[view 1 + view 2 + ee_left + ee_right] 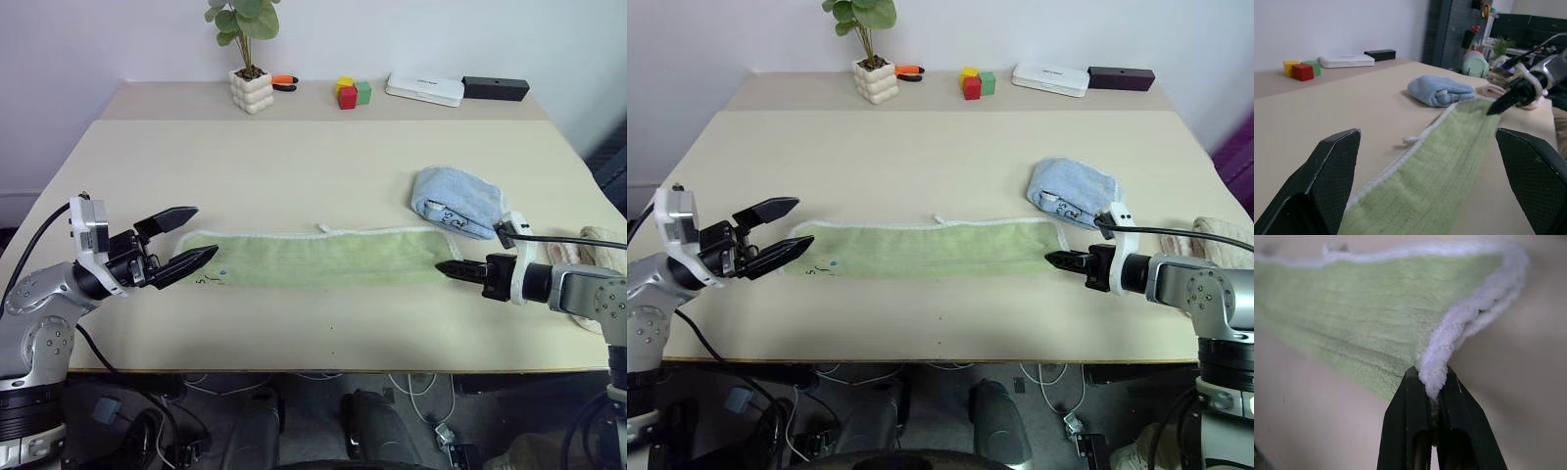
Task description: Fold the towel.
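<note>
Your towel (pixel 318 257) lies flat on the desk (pixel 294 166) as one long, narrow light green strip, its long axis running left to right across the desk, parallel to the near edge. The white stitched edging runs along the far long side, with the small white loop (pixel 319 228) at about mid-length, pointing away from you. A black handwritten marking sits at the towel's left end.

Right gripper (pixel 449 268): fingers pressed together on the white edging at the towel's near right corner; in the right wrist view (pixel 1431 396) the pinched corner stands lifted into a peak while the rest lies flat. Left gripper (pixel 196 240): fingers wide apart, holding nothing, just off the towel's left end, one finger tip above the far left corner and the other a little nearer you.

Around the towel:
- one light blue folded towel (pixel 456 201), just beyond the right end, close behind your right gripper;
- one cream towel (pixel 593 257), farther right of that end, partly behind your right arm;
- well beyond the towel, along the back of the desk: one potted plant (pixel 248 59), one orange-handled tool (pixel 284 82), three blocks (yellow, red, green) (pixel 349 93), one white flat box (pixel 424 89), one black box (pixel 495 89).

Nothing lies on the towel itself.
</note>
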`<state>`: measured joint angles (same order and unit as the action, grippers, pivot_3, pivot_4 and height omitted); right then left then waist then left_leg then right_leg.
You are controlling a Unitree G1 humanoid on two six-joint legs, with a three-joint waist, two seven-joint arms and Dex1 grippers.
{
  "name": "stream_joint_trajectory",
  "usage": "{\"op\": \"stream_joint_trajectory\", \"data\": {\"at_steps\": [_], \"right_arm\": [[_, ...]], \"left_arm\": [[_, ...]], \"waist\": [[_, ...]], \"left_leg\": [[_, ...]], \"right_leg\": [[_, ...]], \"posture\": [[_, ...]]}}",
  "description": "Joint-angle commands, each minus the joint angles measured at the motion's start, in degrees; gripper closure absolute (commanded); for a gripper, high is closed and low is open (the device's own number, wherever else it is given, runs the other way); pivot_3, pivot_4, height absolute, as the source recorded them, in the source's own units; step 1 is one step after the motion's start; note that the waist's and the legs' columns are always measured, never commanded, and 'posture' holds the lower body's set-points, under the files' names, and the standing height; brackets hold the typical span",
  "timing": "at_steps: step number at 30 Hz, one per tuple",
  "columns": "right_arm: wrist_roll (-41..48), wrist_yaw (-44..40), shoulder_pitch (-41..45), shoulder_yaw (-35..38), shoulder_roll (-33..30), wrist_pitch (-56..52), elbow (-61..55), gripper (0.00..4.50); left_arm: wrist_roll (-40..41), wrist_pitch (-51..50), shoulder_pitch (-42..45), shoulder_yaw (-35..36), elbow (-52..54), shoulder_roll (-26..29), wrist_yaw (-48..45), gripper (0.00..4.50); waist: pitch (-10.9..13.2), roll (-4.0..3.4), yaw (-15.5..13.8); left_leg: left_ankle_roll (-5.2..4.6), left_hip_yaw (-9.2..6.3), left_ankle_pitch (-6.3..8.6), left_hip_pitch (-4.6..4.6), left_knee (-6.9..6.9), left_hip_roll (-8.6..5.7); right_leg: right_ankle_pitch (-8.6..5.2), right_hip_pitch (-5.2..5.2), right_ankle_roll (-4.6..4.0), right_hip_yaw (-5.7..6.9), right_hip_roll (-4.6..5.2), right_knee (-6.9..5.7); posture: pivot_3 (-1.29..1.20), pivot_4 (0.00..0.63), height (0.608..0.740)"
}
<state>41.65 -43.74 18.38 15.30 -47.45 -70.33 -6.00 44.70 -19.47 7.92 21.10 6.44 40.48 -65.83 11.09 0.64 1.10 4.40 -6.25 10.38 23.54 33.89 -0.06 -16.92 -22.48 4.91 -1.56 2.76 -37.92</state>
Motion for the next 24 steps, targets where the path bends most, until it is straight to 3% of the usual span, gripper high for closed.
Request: {"op": "stream_joint_trajectory", "data": {"at_steps": [1, 7, 18, 24], "right_arm": [[2.60, -0.50, 2.68, -1.56, -0.25, -0.74, -6.89, 4.46], [0.87, 1.09, 3.68, -7.69, -0.73, 0.75, -15.02, 4.46], [1.46, 10.87, 13.95, -13.52, 10.89, -2.02, -20.22, 4.46], [3.46, 12.80, 14.03, -14.49, 14.10, -4.51, -22.85, 4.46]], "left_arm": [[-0.36, 0.99, 0.73, 0.75, 0.76, 0.44, -0.10, 0.00], [-0.46, 0.94, 0.75, 0.74, 1.03, 0.19, 0.09, 0.00], [-0.31, 1.22, -1.27, 1.27, 3.02, -0.35, 1.12, 0.00], [-0.08, 1.31, -1.93, 1.66, 3.69, -0.36, 1.63, 0.00]], "waist": [[0.00, 0.00, 0.03], [0.01, 0.01, -0.37], [0.01, 0.01, -0.10], [0.01, 0.02, -0.29]], "left_leg": [[0.00, 0.00, 0.00, 0.00, 0.00, 0.00], [0.00, -0.01, 0.01, 0.07, 0.01, -0.01], [-0.01, -0.02, 0.01, 0.24, -0.04, 0.00], [-0.01, -0.09, 0.01, 0.48, 0.01, -0.02]], "right_leg": [[0.00, -0.01, 0.00, 0.00, 0.00, 0.00], [0.00, -0.01, 0.00, 0.01, 0.03, 0.08], [0.03, -0.18, -0.02, 0.01, 0.04, 0.18], [0.04, -0.26, -0.01, 0.07, 0.06, 0.28]], "posture": [[0.00, 0.150, 0.740], [0.00, 0.150, 0.740], [0.00, 0.150, 0.740], [0.00, 0.150, 0.740]]}}
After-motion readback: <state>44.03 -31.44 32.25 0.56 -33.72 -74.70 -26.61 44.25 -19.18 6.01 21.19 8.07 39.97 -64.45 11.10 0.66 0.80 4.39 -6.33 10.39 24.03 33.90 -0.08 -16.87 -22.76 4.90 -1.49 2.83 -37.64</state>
